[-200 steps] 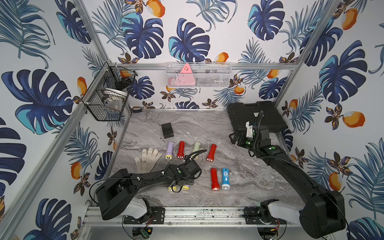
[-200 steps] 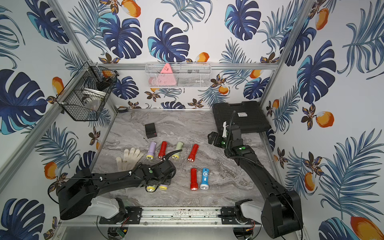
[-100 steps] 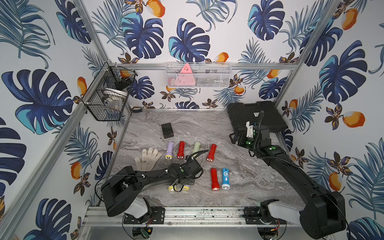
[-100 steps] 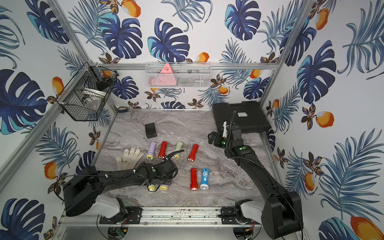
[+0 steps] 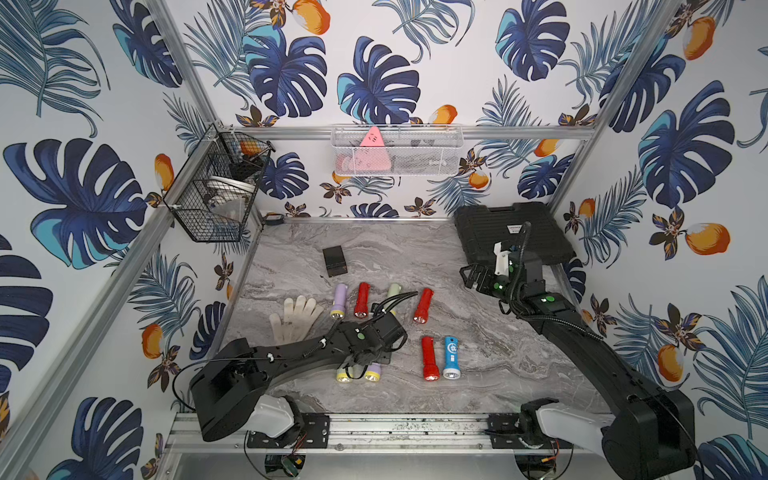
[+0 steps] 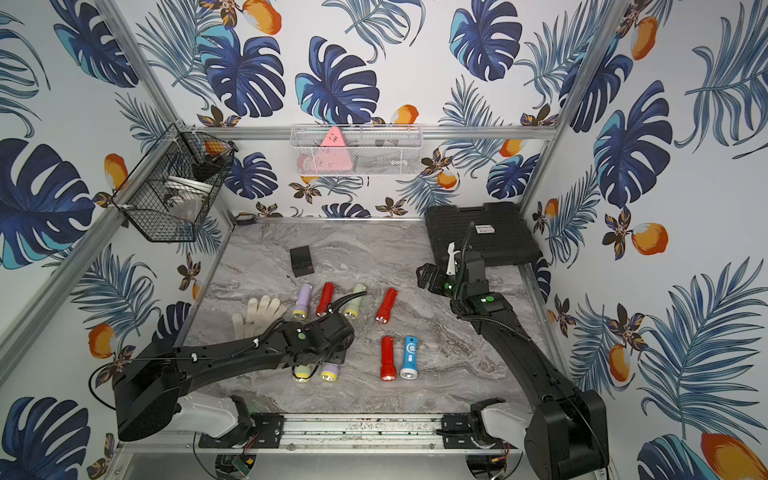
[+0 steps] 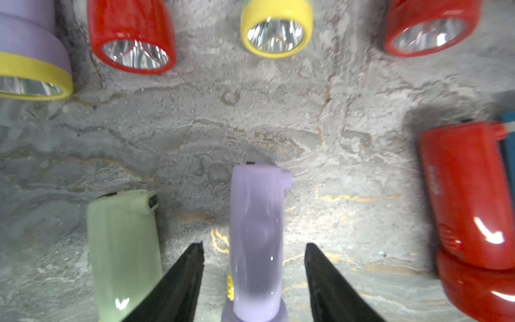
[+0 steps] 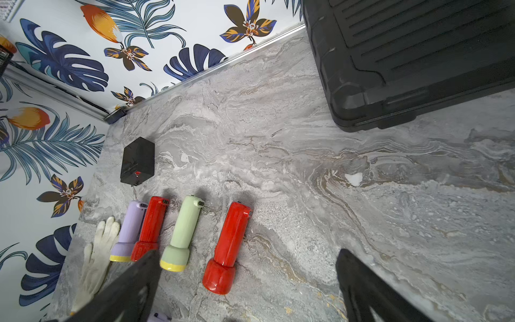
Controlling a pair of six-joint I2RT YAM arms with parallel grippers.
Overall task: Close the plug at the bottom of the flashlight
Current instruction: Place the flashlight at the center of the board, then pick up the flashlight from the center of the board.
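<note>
While the right gripper [image 8: 248, 251] hangs spread, the left gripper [image 7: 254, 245] stands parted around the lilac flashlight [image 7: 256, 212], apparently without touching.

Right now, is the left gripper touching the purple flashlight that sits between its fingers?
Apart. The left wrist view shows the left gripper open astride the purple flashlight, with bare table visible on both sides between its fingers and the flashlight body.
</note>
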